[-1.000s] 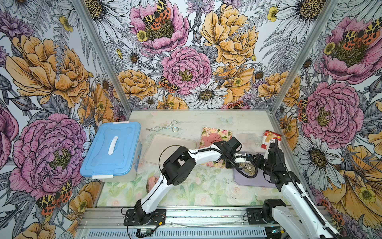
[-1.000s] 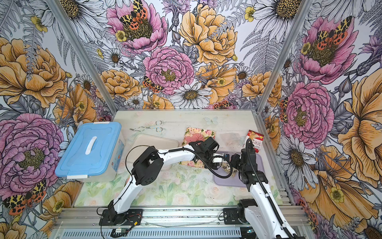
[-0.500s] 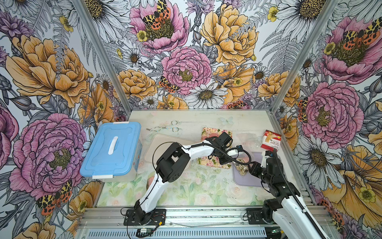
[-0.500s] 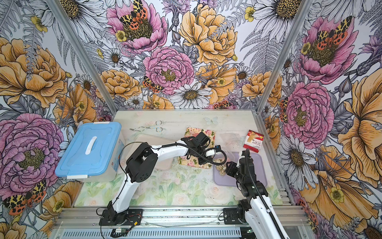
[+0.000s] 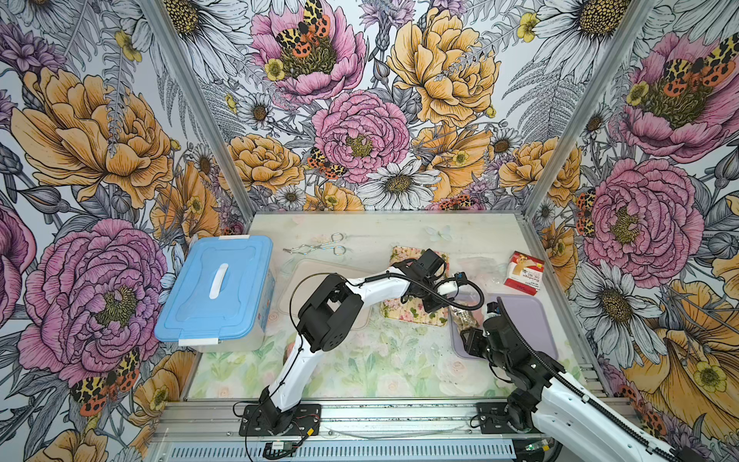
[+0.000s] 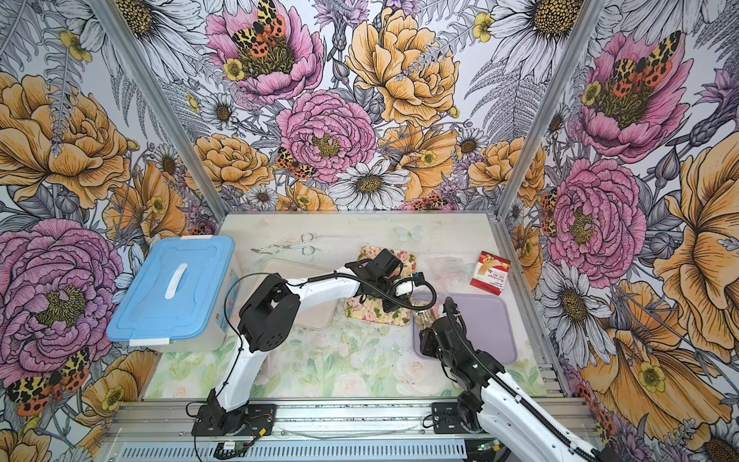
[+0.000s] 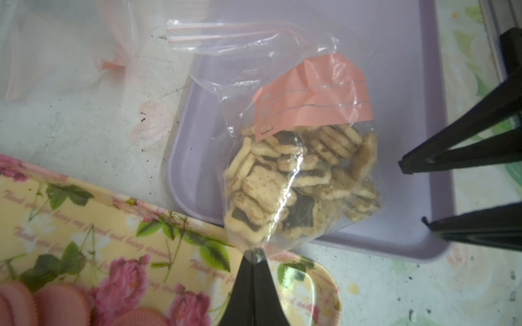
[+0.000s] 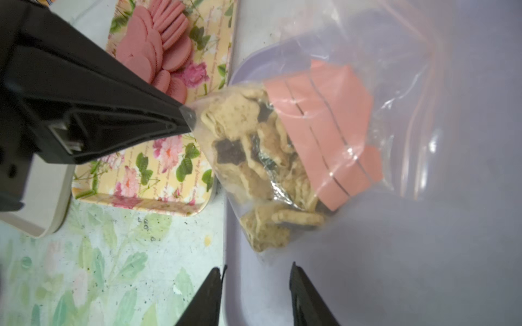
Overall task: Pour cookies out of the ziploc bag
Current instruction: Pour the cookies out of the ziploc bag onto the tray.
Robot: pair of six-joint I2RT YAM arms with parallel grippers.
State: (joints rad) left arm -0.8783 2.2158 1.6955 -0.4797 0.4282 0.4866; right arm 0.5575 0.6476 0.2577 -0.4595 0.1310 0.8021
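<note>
The clear ziploc bag (image 7: 305,113) with a pink label hangs over the left end of the lavender tray (image 7: 395,84), zip end lying on the tray. Beige and dark-brown star-flower cookies (image 7: 282,183) fill its raised end. My left gripper (image 7: 255,255) is shut on a bottom corner of the bag, as the right wrist view shows at its fingertips (image 8: 186,118). My right gripper (image 8: 257,271) stands open just short of the bag (image 8: 324,127), over the tray's edge, holding nothing. In a top view the bag (image 5: 464,318) sits between both grippers.
A floral tray (image 7: 84,225) holding pink round cookies (image 8: 158,48) lies left of the lavender tray. A blue-lidded box (image 5: 216,288), metal tongs (image 5: 320,248), a beige tray (image 5: 304,272), a red carton (image 5: 524,274) and a crumpled empty bag (image 5: 476,268) are also on the table.
My right arm has drawn back toward the table's front, closer to the bag. The left gripper has shifted slightly left, still pinching the bag's corner.
</note>
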